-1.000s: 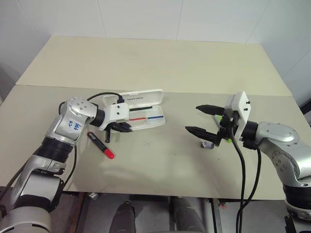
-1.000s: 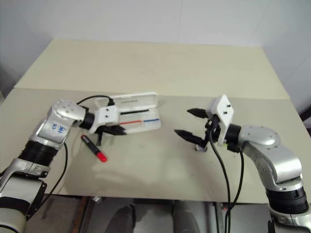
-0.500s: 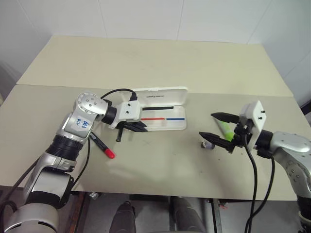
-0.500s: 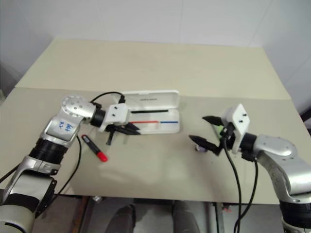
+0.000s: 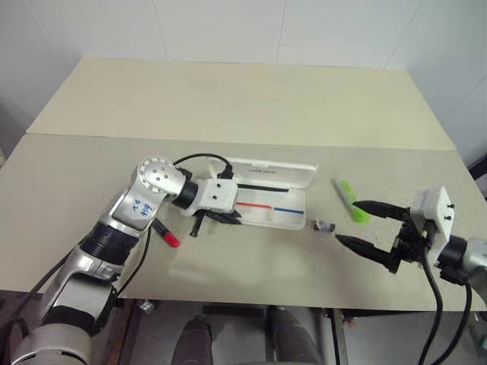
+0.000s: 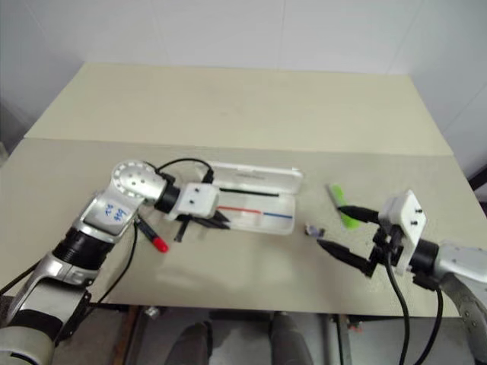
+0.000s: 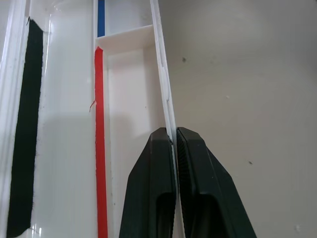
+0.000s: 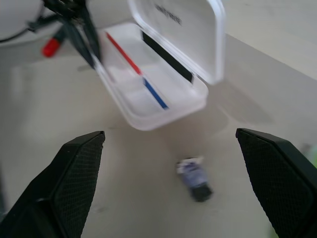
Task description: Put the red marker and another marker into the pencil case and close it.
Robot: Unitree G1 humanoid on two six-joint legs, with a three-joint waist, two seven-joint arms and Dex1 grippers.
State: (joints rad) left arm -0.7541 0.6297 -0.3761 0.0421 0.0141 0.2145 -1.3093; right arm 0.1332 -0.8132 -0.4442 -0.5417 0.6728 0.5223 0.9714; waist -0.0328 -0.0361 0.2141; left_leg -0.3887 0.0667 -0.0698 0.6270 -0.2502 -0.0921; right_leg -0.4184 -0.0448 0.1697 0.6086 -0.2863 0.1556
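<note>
Two beige tables are set end to end: a near table [image 5: 251, 266] and a far table [image 5: 228, 91], with a dark seam [image 5: 91, 138] seen between them. Behind the far table a white wall [image 5: 221, 26] is seen, marked by thin panel lines. White wall is also seen at both sides. Below the near table's front edge a dark floor [image 5: 236, 338] is glimpsed. The tabletops are lit evenly, and only soft shadows are cast.

Pencil case [image 5: 270, 209] lies between red marker [image 5: 165, 233] and highlighter [image 5: 351, 201].
</note>
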